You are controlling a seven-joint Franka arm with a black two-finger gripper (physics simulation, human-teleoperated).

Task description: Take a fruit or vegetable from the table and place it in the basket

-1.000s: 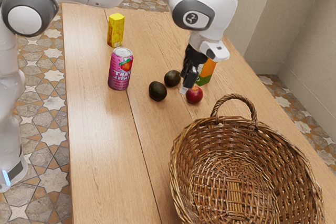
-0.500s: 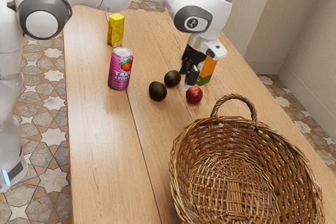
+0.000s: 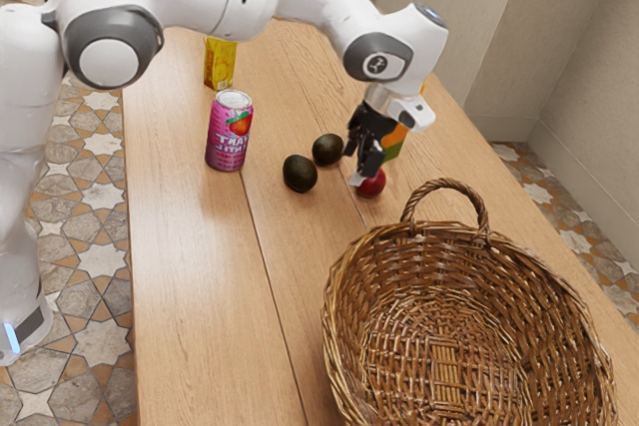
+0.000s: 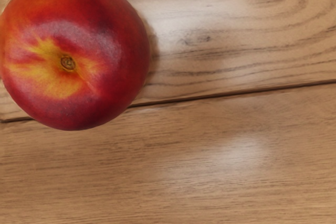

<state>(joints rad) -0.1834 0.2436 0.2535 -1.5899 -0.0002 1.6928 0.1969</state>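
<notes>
- Nectarine [image 3: 371,185], red with yellow streaks around its stem hollow, on the worktop [image 3: 200,276], between the carton and the basket; the wrist view has its stem hollow facing the camera, with a dark seam of the boards running past it.
- Pincer [image 3: 362,173] pointing down right at the nectarine, covering part of it in the exterior view; whether it is released or clenched, I cannot tell.
- Basket [image 3: 337,286] of brown wicker, on the worktop near the nectarine, its looped handle [image 3: 444,185] on the side toward the fruit.
- Two dark avocados, one [image 3: 300,174] nearer the can and the other [image 3: 327,150] nearer the pincer, close to each other.
- Pink drink can [image 3: 229,132] upright, toward the exterior view's left from the avocados.
- Yellow box [image 3: 221,65] upright beyond the can, its top hidden by the arm.
- Orange and green carton [image 3: 396,137] behind the pincer, partly hidden.
</notes>
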